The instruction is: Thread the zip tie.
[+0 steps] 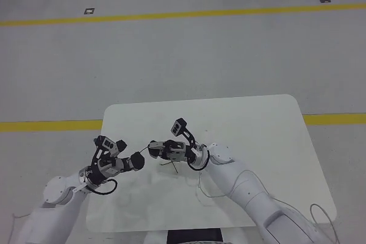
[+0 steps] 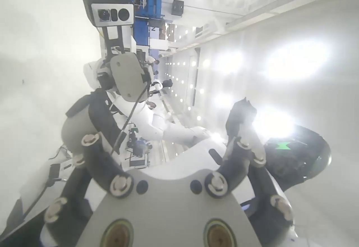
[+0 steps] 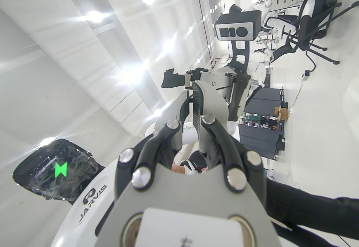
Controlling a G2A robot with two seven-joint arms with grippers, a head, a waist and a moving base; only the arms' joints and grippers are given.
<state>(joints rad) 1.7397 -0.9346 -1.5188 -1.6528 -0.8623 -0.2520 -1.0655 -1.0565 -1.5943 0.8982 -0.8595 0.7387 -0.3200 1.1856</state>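
Observation:
A thin black zip tie is held well above the white table, near its front left. My right gripper is shut on one end of it, and its fingers are pressed together in the right wrist view. The free end points toward my left gripper, which faces it at close range. The left gripper is open, its fingers spread wide with nothing between them. In the left wrist view the zip tie runs as a dark line from the right gripper toward one left finger.
A second thin dark line lies on the table below the right gripper; whether it is another tie or a shadow is unclear. Bare table stretches to the right and back. Grey floor with yellow lines surrounds the table.

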